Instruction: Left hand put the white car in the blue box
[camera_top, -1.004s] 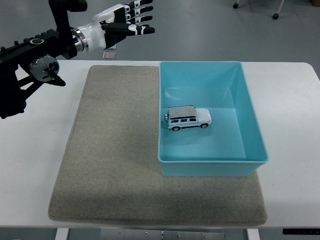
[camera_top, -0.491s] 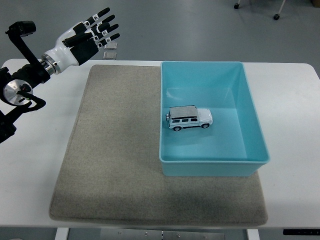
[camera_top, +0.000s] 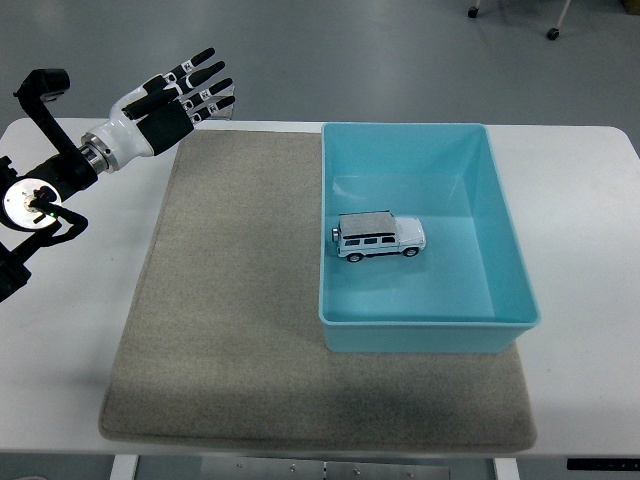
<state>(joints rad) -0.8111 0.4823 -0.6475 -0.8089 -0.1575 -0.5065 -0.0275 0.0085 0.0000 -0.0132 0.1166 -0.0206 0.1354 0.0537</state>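
The white toy car lies on its wheels inside the blue box, near the box's left wall. My left hand is over the table's far left corner, well away from the box, with its fingers spread and holding nothing. The right arm is out of view.
A grey mat covers most of the white table, and the box stands on its right part. The left arm's black links hang over the table's left edge.
My left hand has drawn back leftward and lowered from near the box's far-left corner to the table's far left corner. The car and box have not moved.
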